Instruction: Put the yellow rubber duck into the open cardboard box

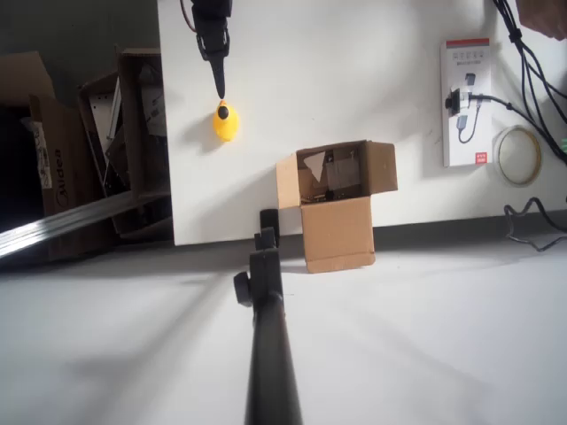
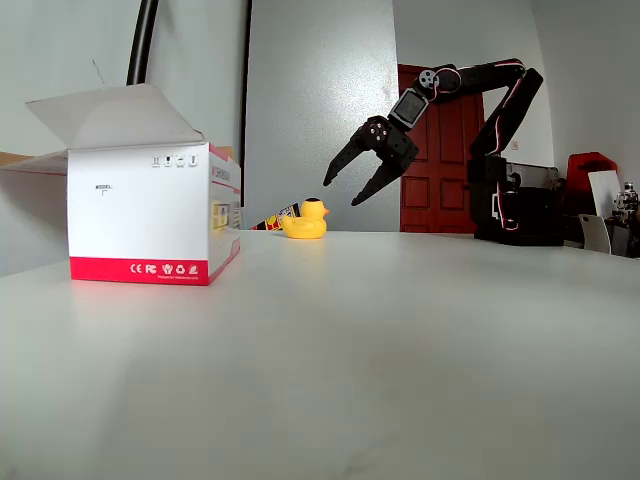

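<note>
The yellow rubber duck stands on the white table, left of the open cardboard box, which sits at the table's near edge with its flaps spread. In the fixed view the duck is small and far back. My black gripper hangs open just above and right of the duck, with nothing between its fingers. From overhead the gripper points down the picture, its tips just short of the duck's head.
A white box with a red strip lies at the right; it stands large at the left of the fixed view. A tape roll and cables lie beside it. A black camera pole rises at the front. Dark boxes sit off the table's left.
</note>
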Robot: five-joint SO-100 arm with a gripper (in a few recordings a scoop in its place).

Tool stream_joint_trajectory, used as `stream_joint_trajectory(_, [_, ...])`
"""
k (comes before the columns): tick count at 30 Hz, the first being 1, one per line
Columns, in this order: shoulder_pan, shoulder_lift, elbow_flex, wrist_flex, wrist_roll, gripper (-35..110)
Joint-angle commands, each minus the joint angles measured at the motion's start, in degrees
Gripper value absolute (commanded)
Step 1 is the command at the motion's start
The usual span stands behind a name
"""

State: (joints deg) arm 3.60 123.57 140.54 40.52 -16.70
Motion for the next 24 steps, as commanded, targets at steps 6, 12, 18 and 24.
stream_joint_trajectory(6, [0.18, -5.98, -5.62, -1.85, 0.53, 25])
stream_joint_trajectory(12, [-1.32, -10.46, -8.88, -2.90, 0.70, 25])
stream_joint_trajectory(18, [-2.46, -13.97, -10.37, -4.57, 1.05, 26])
stream_joint_trajectory(24, [-2.64, -17.75, -12.48, -5.98, 1.14, 26])
